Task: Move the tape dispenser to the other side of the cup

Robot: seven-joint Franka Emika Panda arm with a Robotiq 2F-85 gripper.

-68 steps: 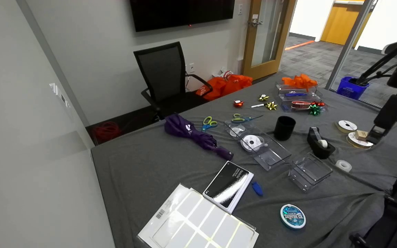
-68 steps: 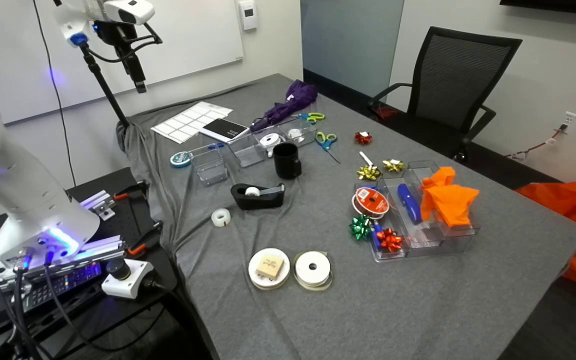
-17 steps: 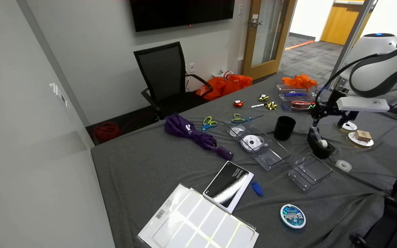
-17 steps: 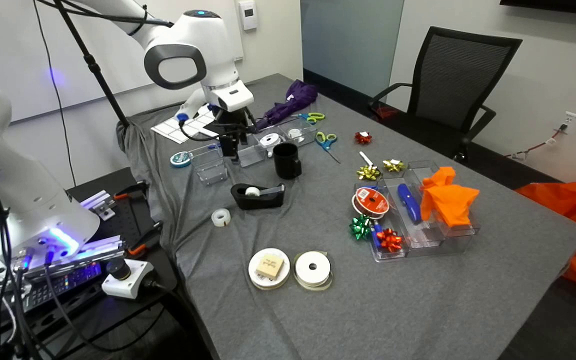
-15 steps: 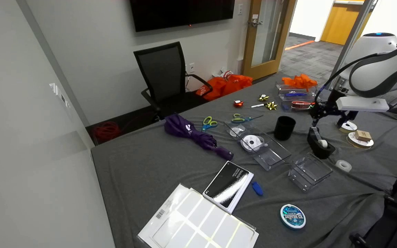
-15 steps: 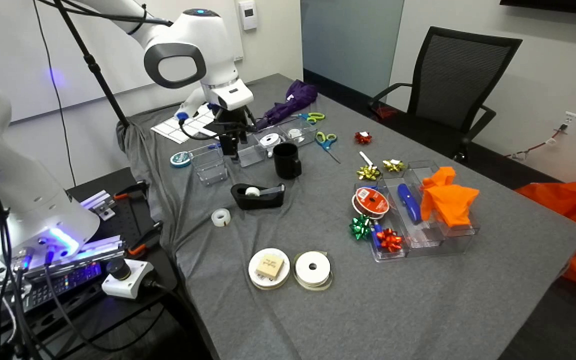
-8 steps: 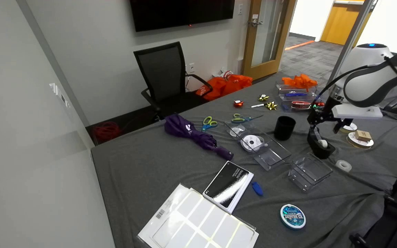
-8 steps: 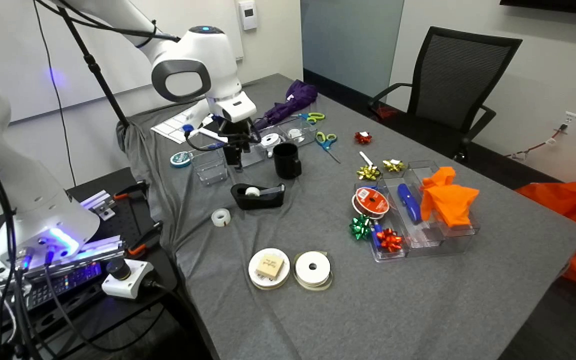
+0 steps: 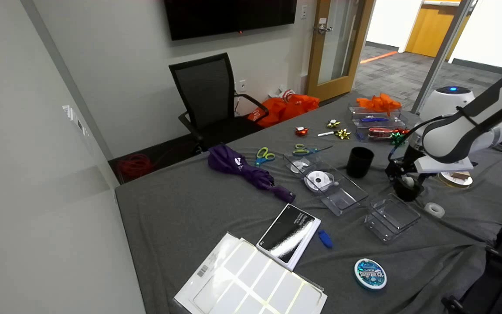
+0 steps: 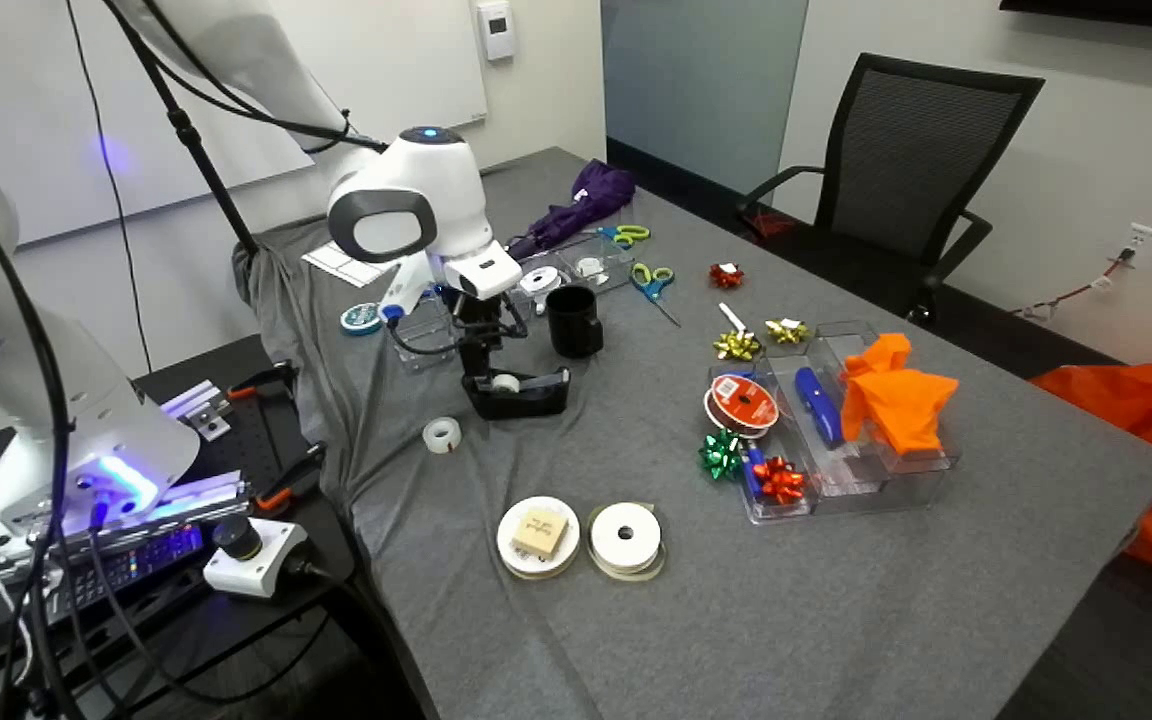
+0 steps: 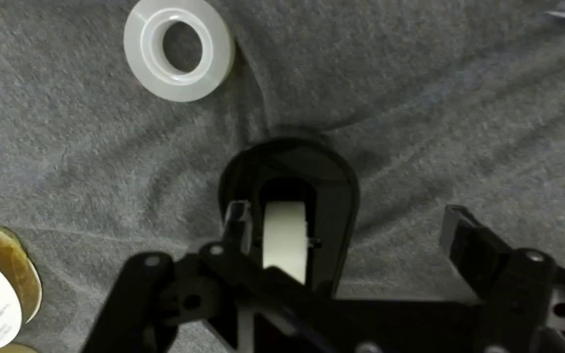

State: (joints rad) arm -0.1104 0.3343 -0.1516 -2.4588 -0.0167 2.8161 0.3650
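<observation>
The black tape dispenser [image 9: 406, 192] with a whitish roll in it stands on the grey cloth; it also shows in an exterior view [image 10: 516, 403] and in the wrist view [image 11: 331, 206]. The plain black cup [image 9: 359, 162] stands upright close beside it, apart from it; its handle shows in an exterior view [image 10: 574, 322]. The cup is out of the wrist view. My gripper [image 11: 346, 213] is open, low over the dispenser's roll end [image 10: 477, 368]. In the wrist view the left finger overlaps the dispenser's left side; the right finger is over cloth. Whether a finger touches it I cannot tell.
A loose tape roll [image 11: 179, 49] lies by the dispenser's roll end. Clear trays [image 9: 392, 216] stand near the dispenser and cup. Ribbon spools [image 10: 539, 538] lie on the cloth, one with a small box on it. Scissors [image 10: 653, 288] lie beyond the cup.
My gripper has come in from high up and away over the table. In the last second it has moved down to the dispenser, staying open. The dispenser and cup have not moved.
</observation>
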